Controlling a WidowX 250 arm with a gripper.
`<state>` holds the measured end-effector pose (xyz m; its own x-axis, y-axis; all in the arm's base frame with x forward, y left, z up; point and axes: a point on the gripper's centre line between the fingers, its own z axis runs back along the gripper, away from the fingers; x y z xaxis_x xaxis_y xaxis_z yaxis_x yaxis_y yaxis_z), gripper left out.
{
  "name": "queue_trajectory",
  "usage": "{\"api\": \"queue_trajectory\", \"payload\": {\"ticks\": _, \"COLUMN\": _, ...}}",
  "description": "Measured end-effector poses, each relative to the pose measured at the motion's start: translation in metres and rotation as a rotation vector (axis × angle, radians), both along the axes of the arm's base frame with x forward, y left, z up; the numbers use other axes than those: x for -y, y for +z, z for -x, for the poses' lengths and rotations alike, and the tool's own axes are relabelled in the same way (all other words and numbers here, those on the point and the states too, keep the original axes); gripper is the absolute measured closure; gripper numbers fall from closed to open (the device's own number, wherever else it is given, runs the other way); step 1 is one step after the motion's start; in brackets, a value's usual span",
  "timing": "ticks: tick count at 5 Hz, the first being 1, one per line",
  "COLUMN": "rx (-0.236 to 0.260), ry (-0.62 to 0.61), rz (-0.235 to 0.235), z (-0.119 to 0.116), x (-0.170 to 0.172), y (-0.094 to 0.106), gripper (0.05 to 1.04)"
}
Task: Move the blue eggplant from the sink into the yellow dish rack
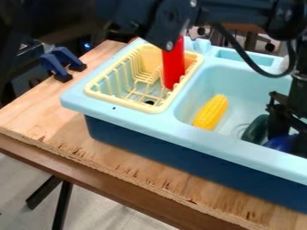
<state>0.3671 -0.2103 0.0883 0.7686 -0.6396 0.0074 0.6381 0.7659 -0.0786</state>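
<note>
We recorded the arm [157,26] as black throughout, with smooth, dark surfaces. We identified an angular link [160,32] that tapered to a blunt, rounded end, where a small, pale, round screw [169,45] was seated. We located a second pale fastener [193,3] higher up. We noted a rounded, bulky joint housing [283,20] and a smooth black cable [255,68] that formed a wide loop. We found the gripper [283,130] black, with narrow, angular, bracket-like projections.
</note>
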Motion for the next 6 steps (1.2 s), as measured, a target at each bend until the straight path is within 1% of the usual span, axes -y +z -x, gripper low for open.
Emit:
{"api": "queue_trajectory", "payload": {"ticks": 1, "rx": -0.049, "ry": -0.050, "rz": 0.054, "z": -0.002, "x": 0.007, "y": 0.002, "gripper": 0.464}}
{"api": "queue_trajectory", "payload": {"ticks": 2, "rx": -0.049, "ry": -0.066, "rz": 0.058, "z": -0.002, "x": 0.009, "y": 0.006, "gripper": 0.464}}
{"api": "queue_trajectory", "payload": {"ticks": 3, "rx": -0.021, "ry": -0.097, "rz": 0.063, "z": -0.003, "x": 0.017, "y": 0.014, "gripper": 0.464}}
{"api": "queue_trajectory", "payload": {"ticks": 4, "rx": 0.100, "ry": -0.114, "rz": 0.060, "z": -0.008, "x": 0.015, "y": 0.041, "gripper": 0.465}}
{"api": "queue_trajectory", "payload": {"ticks": 5, "rx": 0.185, "ry": -0.111, "rz": 0.080, "z": 0.013, "x": 0.008, "y": 0.083, "gripper": 0.464}}
{"api": "queue_trajectory", "payload": {"ticks": 6, "rx": 0.188, "ry": -0.096, "rz": 0.098, "z": 0.021, "x": -0.008, "y": 0.094, "gripper": 0.464}}
